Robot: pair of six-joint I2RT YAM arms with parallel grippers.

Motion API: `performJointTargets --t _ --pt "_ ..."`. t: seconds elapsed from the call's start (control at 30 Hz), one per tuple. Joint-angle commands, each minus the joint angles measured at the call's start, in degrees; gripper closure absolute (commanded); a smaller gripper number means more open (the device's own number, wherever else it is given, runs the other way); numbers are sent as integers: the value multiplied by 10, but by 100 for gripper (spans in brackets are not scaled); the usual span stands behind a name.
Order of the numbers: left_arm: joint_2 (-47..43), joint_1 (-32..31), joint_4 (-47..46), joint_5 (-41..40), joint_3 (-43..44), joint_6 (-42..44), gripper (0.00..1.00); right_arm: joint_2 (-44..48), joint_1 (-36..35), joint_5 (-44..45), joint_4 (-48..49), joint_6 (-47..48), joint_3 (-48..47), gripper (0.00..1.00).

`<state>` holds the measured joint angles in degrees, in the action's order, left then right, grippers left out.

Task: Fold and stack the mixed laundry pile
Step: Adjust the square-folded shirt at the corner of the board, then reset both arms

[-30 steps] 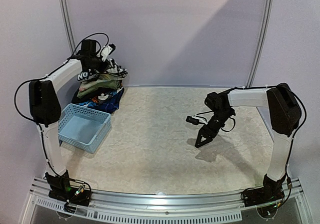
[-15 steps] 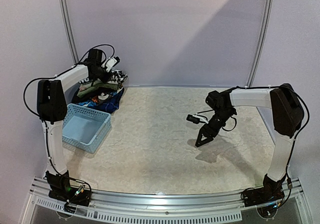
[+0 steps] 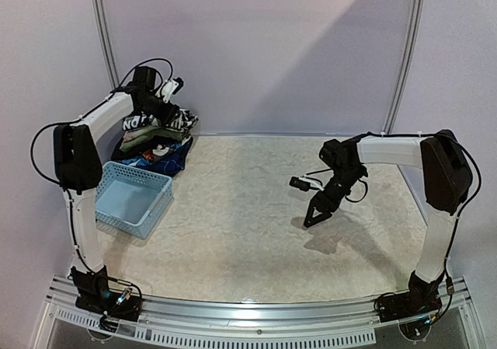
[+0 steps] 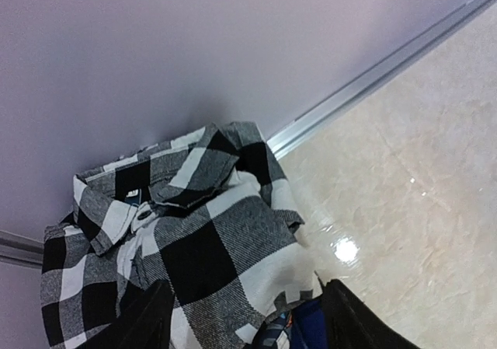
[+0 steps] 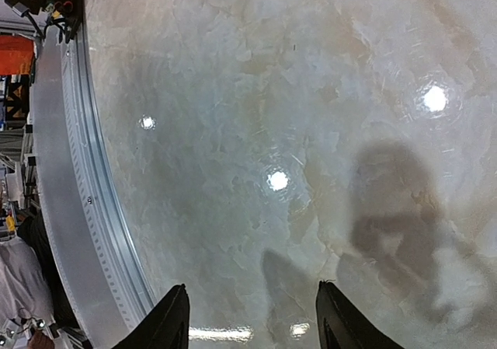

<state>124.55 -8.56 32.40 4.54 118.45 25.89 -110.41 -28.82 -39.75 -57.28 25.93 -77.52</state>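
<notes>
The left tool (image 4: pixel 247 322) has opened, letting go of the checked shirt (image 4: pixel 194 240) atop the pile (image 3: pixel 155 143).

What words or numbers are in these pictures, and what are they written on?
White block letters on a dark cloth near the top of the laundry pile, seen from the top camera: too blurred to read for sure.
No other readable words, numbers or signs show in any view.

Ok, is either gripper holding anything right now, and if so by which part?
Nothing is held. The left gripper is open just above the black-and-white checked shirt, not clamping it. The right gripper is open above the table.
</notes>
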Motion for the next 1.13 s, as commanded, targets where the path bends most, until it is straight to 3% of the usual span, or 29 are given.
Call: performJointTargets --t 0.0,0.1,0.17,0.2,0.23,0.4,0.43,0.7,0.9,1.1 --pt "-40 -2 32 47 43 -103 29 48 17 23 1 13 -18 42" --pt "-65 -18 38 22 33 -164 20 90 57 44 21 4 -18 37" --pt "-90 -38 35 -5 17 -204 20 124 94 50 42 -12 -15 21" --pt "-103 -49 37 -18 8 -220 20 136 116 52 59 -19 -11 4" --pt "-115 -64 43 -33 0 -236 20 151 135 56 75 -33 -5 1" --pt "-201 -119 46 -120 -99 -285 17 255 219 115 211 -111 58 1" --pt "-224 -128 37 -116 -150 -291 2 272 229 125 232 -123 69 1" --pt "-414 -158 -58 -123 -432 -392 0 344 233 286 299 -191 137 1" --pt "-496 -188 -96 -182 -545 -340 0 416 236 305 383 -223 204 1" --pt "-529 -221 -163 -136 -587 -294 0 431 236 258 423 -215 245 1"
